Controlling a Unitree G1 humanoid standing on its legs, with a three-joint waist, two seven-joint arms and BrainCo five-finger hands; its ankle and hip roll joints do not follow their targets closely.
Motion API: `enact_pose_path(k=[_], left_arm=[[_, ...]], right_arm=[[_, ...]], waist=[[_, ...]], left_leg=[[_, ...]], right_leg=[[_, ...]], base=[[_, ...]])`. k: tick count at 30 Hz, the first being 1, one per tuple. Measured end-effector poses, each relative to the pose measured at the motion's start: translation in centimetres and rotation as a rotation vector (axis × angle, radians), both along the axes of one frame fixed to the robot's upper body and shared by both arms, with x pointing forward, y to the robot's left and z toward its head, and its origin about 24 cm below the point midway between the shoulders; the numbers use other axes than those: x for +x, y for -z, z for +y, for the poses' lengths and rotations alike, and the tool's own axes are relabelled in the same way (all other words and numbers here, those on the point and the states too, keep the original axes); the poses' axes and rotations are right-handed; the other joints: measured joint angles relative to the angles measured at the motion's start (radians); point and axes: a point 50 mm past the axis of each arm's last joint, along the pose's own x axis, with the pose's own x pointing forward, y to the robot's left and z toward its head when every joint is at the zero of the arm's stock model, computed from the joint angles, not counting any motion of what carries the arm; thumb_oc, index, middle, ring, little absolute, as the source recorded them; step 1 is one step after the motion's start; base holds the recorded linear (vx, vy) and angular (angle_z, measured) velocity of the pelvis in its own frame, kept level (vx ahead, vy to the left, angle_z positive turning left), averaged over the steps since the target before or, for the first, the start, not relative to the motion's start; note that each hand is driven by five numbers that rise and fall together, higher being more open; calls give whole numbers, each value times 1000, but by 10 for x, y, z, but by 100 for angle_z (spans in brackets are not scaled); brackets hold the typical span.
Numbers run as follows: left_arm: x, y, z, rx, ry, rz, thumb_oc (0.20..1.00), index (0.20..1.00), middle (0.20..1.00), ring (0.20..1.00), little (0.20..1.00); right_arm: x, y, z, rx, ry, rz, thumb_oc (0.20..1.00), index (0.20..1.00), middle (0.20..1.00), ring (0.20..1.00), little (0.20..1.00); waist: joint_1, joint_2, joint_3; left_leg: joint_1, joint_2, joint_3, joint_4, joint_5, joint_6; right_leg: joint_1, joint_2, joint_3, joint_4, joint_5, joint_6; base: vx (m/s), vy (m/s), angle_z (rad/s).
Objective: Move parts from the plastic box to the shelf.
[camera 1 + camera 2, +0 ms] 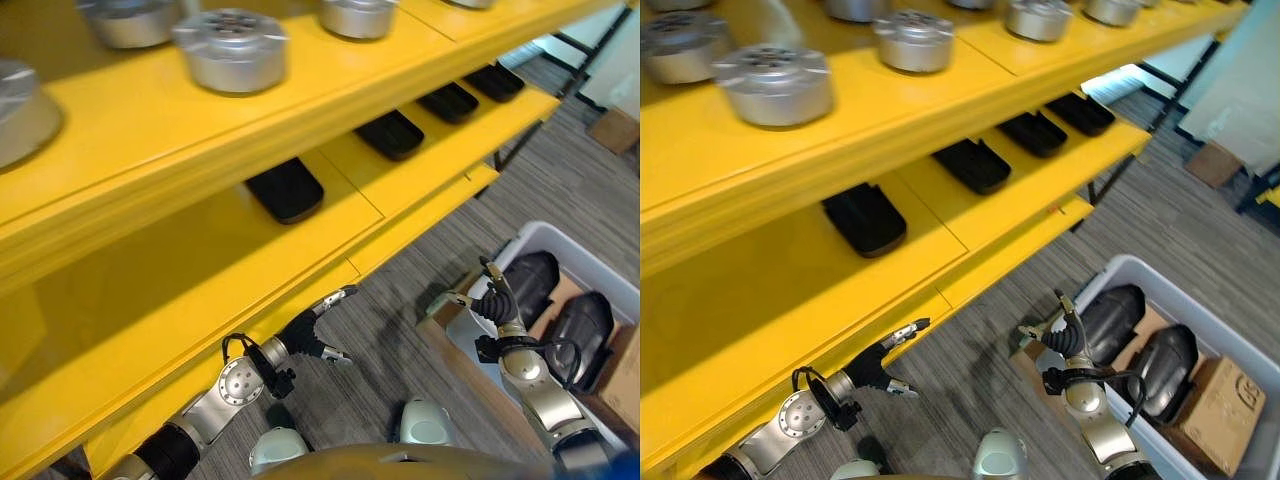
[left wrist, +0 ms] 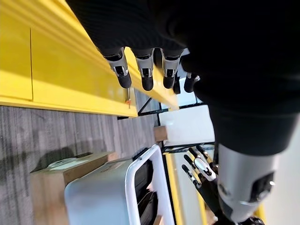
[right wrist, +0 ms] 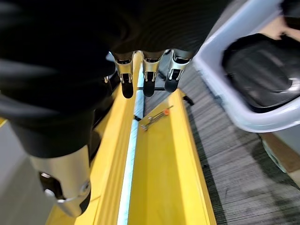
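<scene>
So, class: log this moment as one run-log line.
left hand: open, empty | right hand: open, above plastic box | black parts: in box

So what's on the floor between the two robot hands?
In the left eye view, mostly bare grey carpet separates the left robot hand from the right robot hand. A brown cardboard box sits under the plastic box, near the right one.

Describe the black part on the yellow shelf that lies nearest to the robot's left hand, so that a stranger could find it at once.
Start at the yellow shelf and take its middle level, where flat black trays lie in a row. The wanted black tray is the row's end piece, nearest the left hand. Unlike its neighbours, it sits left of the seam in the shelf board, under the round metal part.
</scene>
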Motion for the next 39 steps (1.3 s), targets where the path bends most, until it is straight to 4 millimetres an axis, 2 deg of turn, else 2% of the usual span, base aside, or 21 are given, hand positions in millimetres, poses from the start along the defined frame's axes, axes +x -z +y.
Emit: enact_pose_path(k=[2, 3, 4, 5, 6, 7, 8, 9, 12, 18, 23, 24, 28, 29, 30, 31, 33, 35, 36, 37, 39], left_arm=[[0, 0, 6, 0, -44, -6, 1000, 1000, 1000, 1000, 1000], [1, -1, 4, -21, -67, -12, 1000, 1000, 1000, 1000, 1000], [1, 0, 3, -43, -84, -6, 1000, 1000, 1000, 1000, 1000], [6, -3, -4, -96, -101, -15, 1000, 1000, 1000, 1000, 1000], [8, -5, -7, -116, -106, -25, 1000, 1000, 1000, 1000, 1000], [10, -7, -10, -139, -115, -37, 1000, 1000, 1000, 1000, 1000], [12, -9, -13, -174, -134, -41, 1000, 1000, 1000, 1000, 1000], [12, -10, -12, -181, -139, -41, 1000, 1000, 1000, 1000, 1000], [16, -14, -7, -241, -198, -55, 1000, 1000, 1000, 1000, 1000], [19, -17, -9, -318, -250, -47, 1000, 1000, 1000, 1000, 1000], [21, -19, -7, -343, -265, -44, 1000, 1000, 1000, 1000, 1000], [22, -20, -7, -344, -265, -46, 1000, 1000, 1000, 1000, 1000], [22, -20, -4, -355, -311, -60, 1000, 1000, 1000, 1000, 1000], [23, -22, 1, -367, -362, -79, 1000, 1000, 1000, 1000, 1000], [23, -23, 6, -374, -399, -94, 1000, 1000, 1000, 1000, 1000], [24, -25, 11, -375, -424, -107, 1000, 1000, 1000, 1000, 1000], [26, -32, 21, -390, -476, -147, 1000, 1000, 1000, 1000, 1000], [26, -36, 26, -410, -498, -164, 1000, 1000, 1000, 1000, 1000], [29, -40, 25, -435, -497, -170, 1000, 1000, 1000, 1000, 1000], [29, -41, 24, -443, -489, -170, 1000, 1000, 1000, 1000, 1000], [27, -38, 21, -447, -480, -156, 1000, 1000, 1000, 1000, 1000]], right_arm=[[4, -3, 5, 1, -22, -13, 1000, 1000, 1000, 1000, 1000], [7, -6, 4, -5, -22, -22, 1000, 1000, 1000, 1000, 1000], [10, -8, 4, -9, -22, -28, 1000, 1000, 1000, 1000, 1000], [8, -8, -2, -34, -12, -20, 1000, 1000, 1000, 1000, 1000], [7, -9, -7, -63, -8, -21, 1000, 1000, 1000, 1000, 1000], [6, -11, -14, -103, -4, -24, 1000, 1000, 1000, 1000, 1000], [4, -13, -26, -162, 19, -23, 1000, 1000, 1000, 1000, 1000], [1, -10, -29, -168, 37, -9, 1000, 1000, 1000, 1000, 1000], [-5, -5, -36, -183, 72, 16, 1000, 1000, 1000, 1000, 1000], [-7, -3, -41, -202, 108, 16, 1000, 1000, 1000, 1000, 1000], [-5, -6, -40, -223, 102, -17, 1000, 1000, 1000, 1000, 1000], [-5, -7, -40, -223, 105, -20, 1000, 1000, 1000, 1000, 1000], [-3, -7, -41, -222, 98, -27, 1000, 1000, 1000, 1000, 1000], [0, -9, -37, -212, 70, -39, 1000, 1000, 1000, 1000, 1000], [2, -10, -34, -204, 56, -52, 1000, 1000, 1000, 1000, 1000], [2, -10, -33, -198, 48, -57, 1000, 1000, 1000, 1000, 1000], [-4, -3, -30, -185, 20, -22, 1000, 1000, 1000, 1000, 1000], [-12, 2, -32, -183, 18, 7, 1000, 1000, 1000, 1000, 1000], [-18, 6, -35, -182, 26, 30, 1000, 1000, 1000, 1000, 1000], [-20, 8, -34, -175, 29, 35, 1000, 1000, 1000, 1000, 1000], [-19, 10, -28, -144, 41, 30, 1000, 1000, 1000, 1000, 1000]], waist=[[11, -4, -5], [5, 10, -6], [-8, 22, -9], [-22, 10, -16], [-30, 15, -16], [-44, 28, -19], [-59, 59, -26], [-76, 71, -36], [-98, 51, -33], [-129, 55, -30], [-136, 66, -23], [-136, 71, -20], [-130, 65, -11], [-116, 40, -1], [-104, 39, 0], [-101, 37, 4], [-91, 24, 13], [-99, 22, 14], [-100, 30, 9], [-96, 38, 7], [-88, 49, 6]], left_leg=[[1, 33, 18, 50, -2, -2], [-1, 78, 7, 98, -1, -2], [-29, 133, -5, 182, 0, 1], [-62, 132, -83, 200, -43, -50], [-66, 105, -98, 156, -35, -62], [-70, 87, -95, 124, -19, -66], [-87, 62, -86, 91, 21, -55], [-71, 70, -54, 69, 19, -49], [-61, 82, -64, 48, 48, -55], [-36, 85, -42, 37, 74, -70], [-20, 110, -54, 38, 163, -89], [-18, 117, -69, 38, 181, -92], [-10, 143, -243, 137, 233, -87], [-20, 90, -421, 173, 171, -92], [-19, 30, -516, 147, 79, -97], [-25, 2, -541, 120, 50, -100], [-50, -96, -616, 101, -3, -82], [-90, -146, -618, 121, -21, -66], [-137, -157, -601, 131, -16, -60], [-157, -158, -575, 126, -13, -55], [-187, -160, -534, 75, -2, -56]], right_leg=[[40, 56, -24, -123, -30, -33], [56, 103, -20, -195, -33, -38], [62, 142, -2, -234, -20, -65], [66, 163, 50, -274, -8, -92], [66, 173, 62, -283, -5, -98], [65, 191, 71, -291, -3, -101], [59, 227, 83, -293, -5, -106], [60, 240, 82, -290, -13, -111], [12, 252, 105, -242, -48, -117], [-46, 240, 139, -133, -115, -116], [-84, 261, 182, -85, -142, -133], [-90, 271, 198, -83, -142, -134], [-79, 303, 300, -72, -136, -156], [-69, 316, 402, -91, -116, -220], [-65, 317, 451, -119, -90, -221], [-55, 316, 465, -151, -66, -209], [2, 326, 522, -220, -33, -211], [50, 329, 509, -270, -23, -202], [56, 339, 489, -280, -39, -218], [56, 341, 482, -280, -48, -229], [55, 341, 481, -279, -53, -226]], base=[[-1, -269, -133], [11, -255, -112], [15, -392, -137], [19, -396, -103], [27, -375, -90], [48, -283, -56], [58, -291, -36], [60, -275, -27], [56, -278, -25], [32, -250, -24], [27, -224, -36], [53, -140, -49], [92, -107, -81], [77, -78, -143], [69, -81, -147], [127, -88, -123], [105, -73, -85], [92, -25, -22], [151, -11, 13], [178, 21, 19], [153, 44, 11]])
